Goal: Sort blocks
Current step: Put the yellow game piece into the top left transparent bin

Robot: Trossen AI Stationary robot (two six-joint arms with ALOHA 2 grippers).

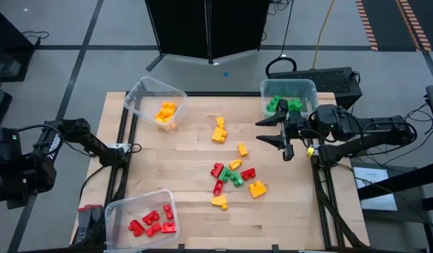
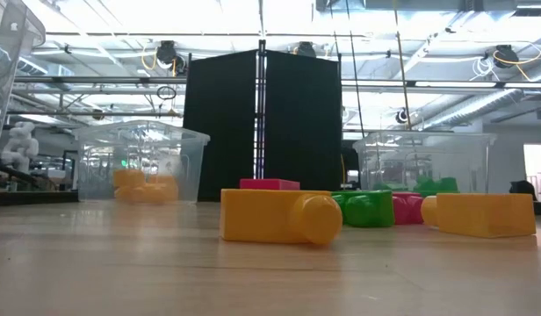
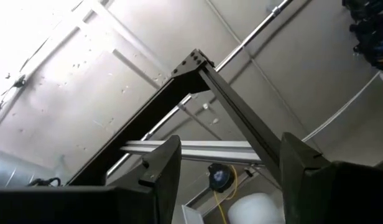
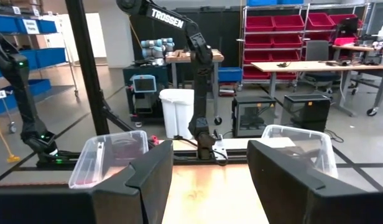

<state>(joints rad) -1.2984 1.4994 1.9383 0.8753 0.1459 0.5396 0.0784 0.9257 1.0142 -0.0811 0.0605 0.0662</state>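
Blocks (image 1: 233, 174) lie loose on the desk (image 1: 195, 147), ahead of and below the right pincer (image 1: 281, 136), which hangs open and empty just beside the green bin (image 1: 309, 88). Left pincer (image 3: 229, 168) is parked off the desk's left edge, fingers apart, holding nothing. Recommended step: lower the right pincer over one outlying yellow block (image 1: 242, 149), jaws square to its sides. Open desk surrounds that piece; the central cluster is crowded, so approach from above.

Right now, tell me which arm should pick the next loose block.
Right. Its open pincer hangs over the table beside the loose blocks; the left pincer, also open, is parked off the table's left edge.
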